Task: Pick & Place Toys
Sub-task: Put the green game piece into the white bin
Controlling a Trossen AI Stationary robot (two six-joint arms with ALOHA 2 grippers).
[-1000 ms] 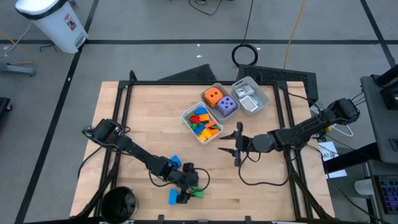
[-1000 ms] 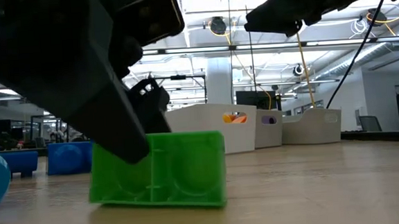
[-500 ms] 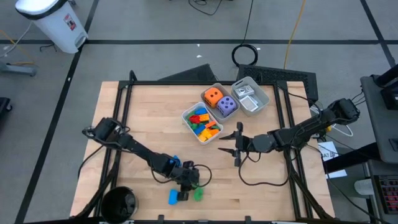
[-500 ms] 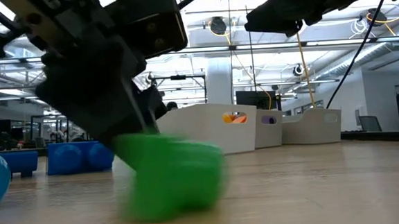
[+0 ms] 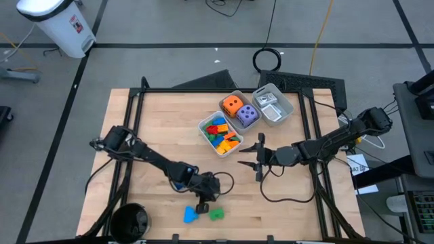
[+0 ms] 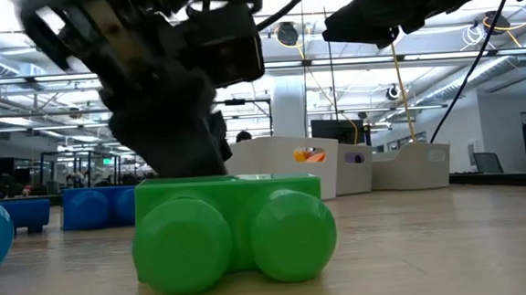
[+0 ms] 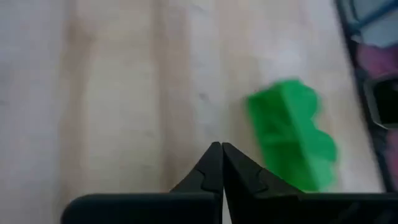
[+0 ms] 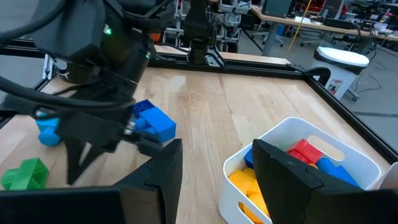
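On the wooden table nearest me I see a green brick lying loose beside a blue brick. My left gripper sits just behind them, fingers pinched together on nothing. Farther back, my right gripper hovers half open and empty beside the white tray of mixed bricks.

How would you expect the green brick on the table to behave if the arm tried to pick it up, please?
The green brick looks like hard moulded plastic, so probably stiff and light. Lying on its side with rounded studs facing the low camera, it may rock or skid. The left pincer is shut beside it, empty.
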